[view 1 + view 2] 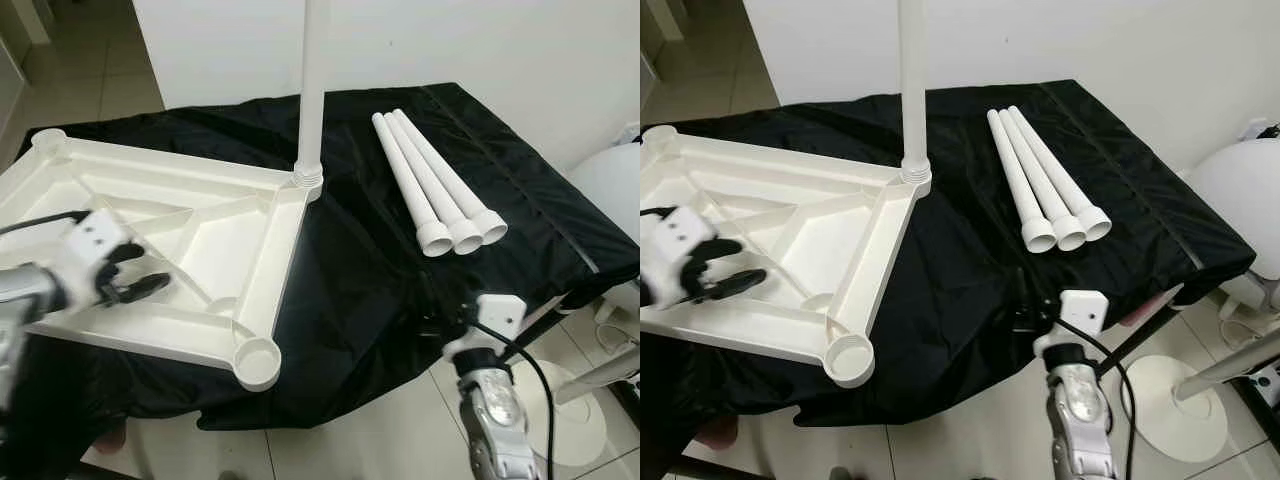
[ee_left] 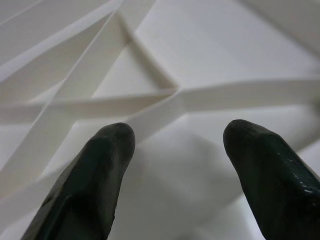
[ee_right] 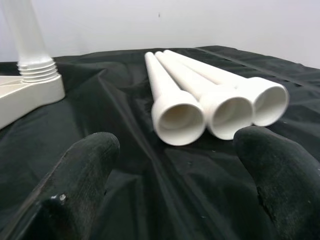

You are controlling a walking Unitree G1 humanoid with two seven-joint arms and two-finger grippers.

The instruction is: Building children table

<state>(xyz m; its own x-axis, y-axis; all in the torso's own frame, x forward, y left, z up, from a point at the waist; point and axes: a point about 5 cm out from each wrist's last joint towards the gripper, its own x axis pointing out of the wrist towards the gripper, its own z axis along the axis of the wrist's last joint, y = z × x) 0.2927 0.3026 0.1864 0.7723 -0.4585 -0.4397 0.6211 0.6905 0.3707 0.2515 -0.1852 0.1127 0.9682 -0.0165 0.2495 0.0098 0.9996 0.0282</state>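
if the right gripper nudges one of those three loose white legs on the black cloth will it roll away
Probably a little: the loose legs are round tubes lying flat, so one may roll. Each widens toward its open end, so it would likely curve rather than run straight. They lie side by side, touching, so a neighbour may shift. The right gripper is open, short of them.

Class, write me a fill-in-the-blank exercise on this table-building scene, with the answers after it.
1. ____ loose legs lie side by side on the black cloth.
2. One leg stands ____ in a corner of the tabletop.
3. The ____ gripper hovers over the tabletop's ribs.
4. The right gripper is ____, facing the loose legs.

Answers: three; upright; left; open
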